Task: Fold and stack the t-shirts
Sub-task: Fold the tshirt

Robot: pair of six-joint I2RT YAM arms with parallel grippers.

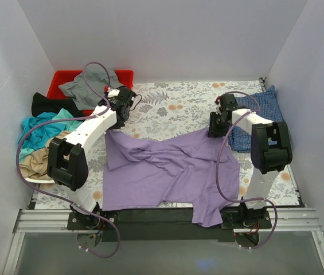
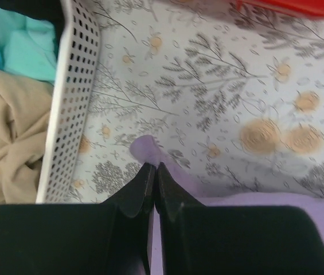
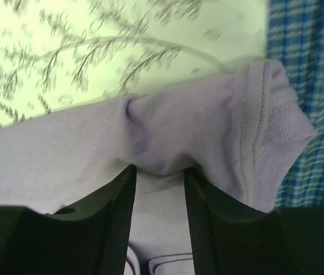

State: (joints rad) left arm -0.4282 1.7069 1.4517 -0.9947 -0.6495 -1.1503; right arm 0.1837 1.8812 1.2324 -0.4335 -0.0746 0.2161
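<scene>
A lavender t-shirt (image 1: 167,172) lies spread and creased across the floral table cover (image 1: 173,106). My left gripper (image 1: 117,121) is at its far left corner. In the left wrist view the gripper (image 2: 155,166) is shut, with a tip of the lavender cloth (image 2: 144,146) pinched between its jaws. My right gripper (image 1: 214,129) is at the shirt's far right corner. There its part-open jaws (image 3: 159,172) straddle a puckered fold of lavender cloth (image 3: 207,126) beside a sleeve hem. A blue checked t-shirt (image 1: 259,117) lies folded at the right, under that sleeve (image 3: 316,69).
A red bin (image 1: 64,77) at the back left holds a grey shirt (image 1: 90,80). A white perforated basket (image 2: 73,103) on the left holds teal (image 1: 41,129), tan (image 1: 35,163) and black (image 1: 47,104) shirts. White walls close in three sides.
</scene>
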